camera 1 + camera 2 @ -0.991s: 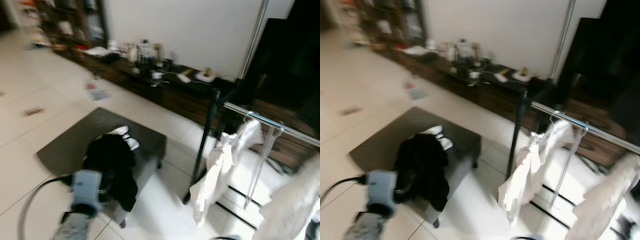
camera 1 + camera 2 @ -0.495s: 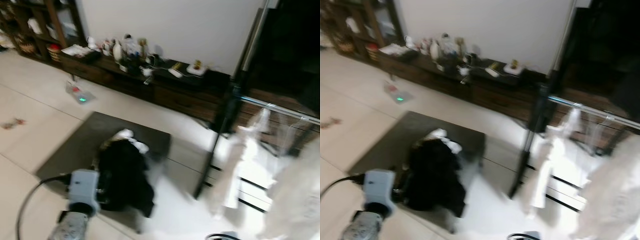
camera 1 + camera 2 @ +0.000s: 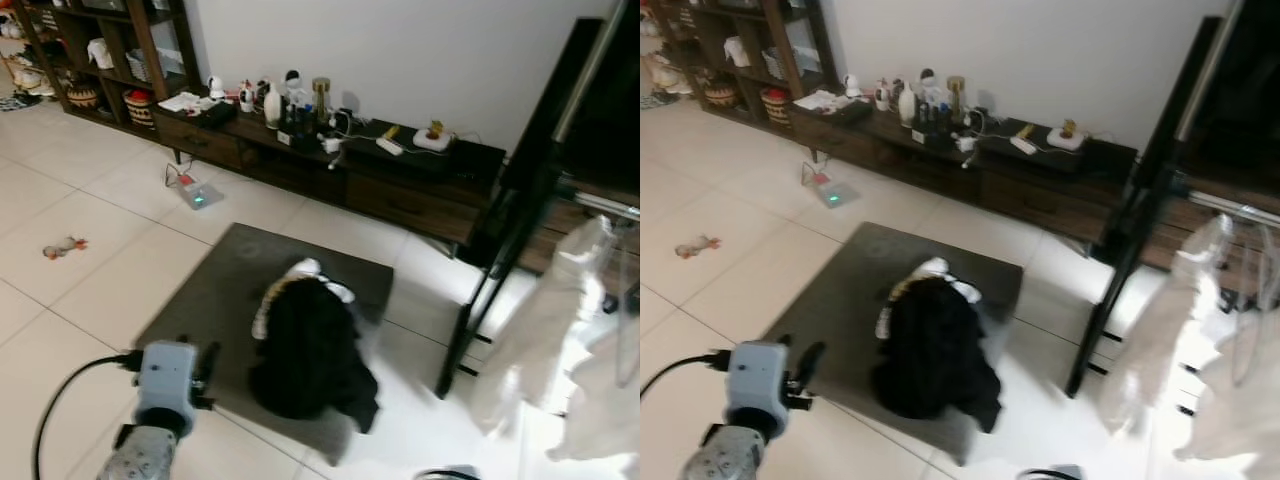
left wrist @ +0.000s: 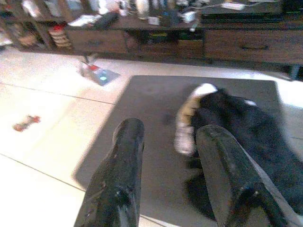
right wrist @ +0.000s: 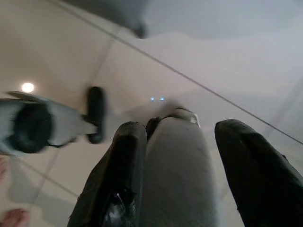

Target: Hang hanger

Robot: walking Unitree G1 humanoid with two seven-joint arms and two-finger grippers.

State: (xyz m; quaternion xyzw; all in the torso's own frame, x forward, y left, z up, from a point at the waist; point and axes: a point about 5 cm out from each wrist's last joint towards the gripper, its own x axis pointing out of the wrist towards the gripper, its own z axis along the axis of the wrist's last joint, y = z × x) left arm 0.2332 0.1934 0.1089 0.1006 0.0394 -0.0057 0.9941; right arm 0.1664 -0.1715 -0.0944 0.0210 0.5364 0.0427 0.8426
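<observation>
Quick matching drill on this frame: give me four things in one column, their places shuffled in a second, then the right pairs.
Things:
1. black garment
2. white garment
3. small toy
4. bottles

Places:
A. on the low dark cabinet
B. hanging on the clothes rack
C. on the low grey table
D. on bare floor tiles, robot's far left

Pairs: 1-C, 2-B, 3-D, 4-A

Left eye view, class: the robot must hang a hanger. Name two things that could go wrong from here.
1. The left gripper is open and empty; the heap of black clothing on the low grey table may hide any hanger.
2. White garments crowd the dark clothes rack, so an arm could snag them.
</observation>
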